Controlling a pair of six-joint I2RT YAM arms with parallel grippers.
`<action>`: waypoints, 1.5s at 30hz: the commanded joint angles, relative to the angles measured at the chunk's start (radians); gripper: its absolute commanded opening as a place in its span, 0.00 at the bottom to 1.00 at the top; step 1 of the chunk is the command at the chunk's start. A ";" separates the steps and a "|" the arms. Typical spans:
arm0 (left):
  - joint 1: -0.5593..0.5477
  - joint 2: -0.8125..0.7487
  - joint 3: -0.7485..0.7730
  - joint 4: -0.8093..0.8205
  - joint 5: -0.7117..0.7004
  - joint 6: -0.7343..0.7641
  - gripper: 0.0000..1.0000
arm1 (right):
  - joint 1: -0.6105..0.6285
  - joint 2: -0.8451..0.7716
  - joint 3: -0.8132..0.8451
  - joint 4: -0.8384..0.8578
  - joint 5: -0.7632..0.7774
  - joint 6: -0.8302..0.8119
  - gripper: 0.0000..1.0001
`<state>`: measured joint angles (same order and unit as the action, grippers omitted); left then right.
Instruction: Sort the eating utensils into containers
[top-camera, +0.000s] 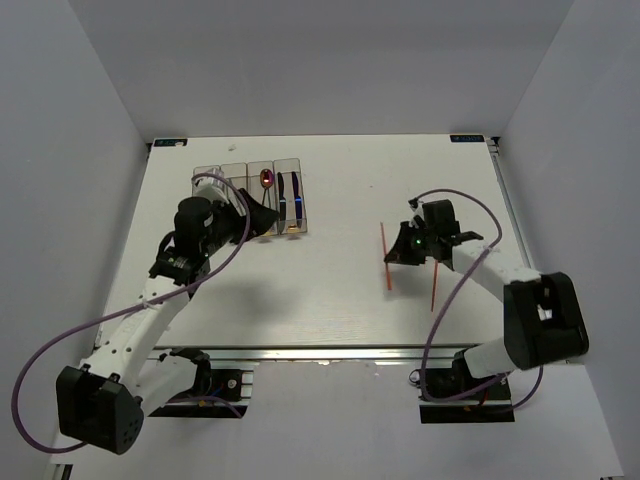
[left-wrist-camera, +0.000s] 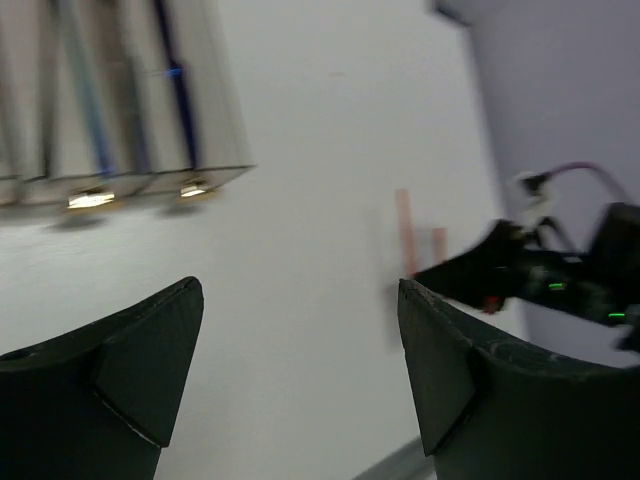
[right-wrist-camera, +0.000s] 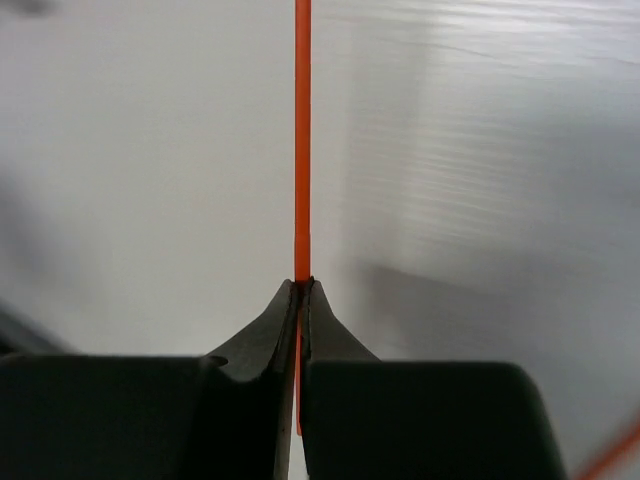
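right gripper (right-wrist-camera: 302, 286) pinching thin orange chopstick (right-wrist-camera: 302, 130) | second orange chopstick (top-camera: 436, 287) on white table (top-camera: 300, 300) | left gripper (left-wrist-camera: 300, 295) spread wide, empty | four clear rectangular bins (top-camera: 303, 190)

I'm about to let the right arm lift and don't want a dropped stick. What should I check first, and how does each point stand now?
1. Right tool shut on the orange chopstick: ok.
2. Chopstick centred in the grip, running straight ahead: ok.
3. Chopstick off the table: cannot tell.
4. Second orange chopstick lying apart from the grip: ok.
5. Left tool open and empty: ok.
6. Left tool away from the bins: not ok, it hangs at their near end.
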<state>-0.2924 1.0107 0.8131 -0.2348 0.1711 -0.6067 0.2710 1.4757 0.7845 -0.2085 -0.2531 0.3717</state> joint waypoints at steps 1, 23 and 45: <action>-0.014 -0.015 -0.119 0.469 0.327 -0.325 0.88 | 0.085 -0.120 -0.025 0.318 -0.362 0.156 0.00; -0.114 0.126 -0.100 0.594 0.330 -0.398 0.18 | 0.467 0.014 0.217 0.618 -0.403 0.438 0.00; -0.065 0.560 0.705 -0.311 -0.881 0.326 0.00 | 0.162 -0.506 -0.002 0.055 0.070 0.124 0.84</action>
<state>-0.3843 1.4635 1.4475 -0.4534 -0.5144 -0.3870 0.4702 1.0630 0.8112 0.0059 -0.3386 0.6010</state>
